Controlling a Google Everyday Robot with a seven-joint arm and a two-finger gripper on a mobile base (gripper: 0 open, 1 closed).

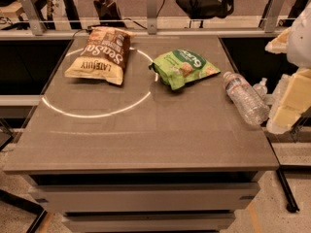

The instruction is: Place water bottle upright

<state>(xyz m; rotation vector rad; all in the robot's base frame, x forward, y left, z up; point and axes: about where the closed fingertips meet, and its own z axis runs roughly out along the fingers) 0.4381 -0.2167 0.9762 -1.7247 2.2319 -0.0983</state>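
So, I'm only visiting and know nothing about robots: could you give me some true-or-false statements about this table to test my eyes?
1. The water bottle stands upright in the middle of the table. False: it lies on its side near the table's right edge.
2. The Late July chip bag is to the left of the green snack bag. True.
3. The gripper hovers over the chip bag. False: it is at the right edge of the view, close beside the water bottle.
4. The green snack bag lies between the chip bag and the water bottle. True.
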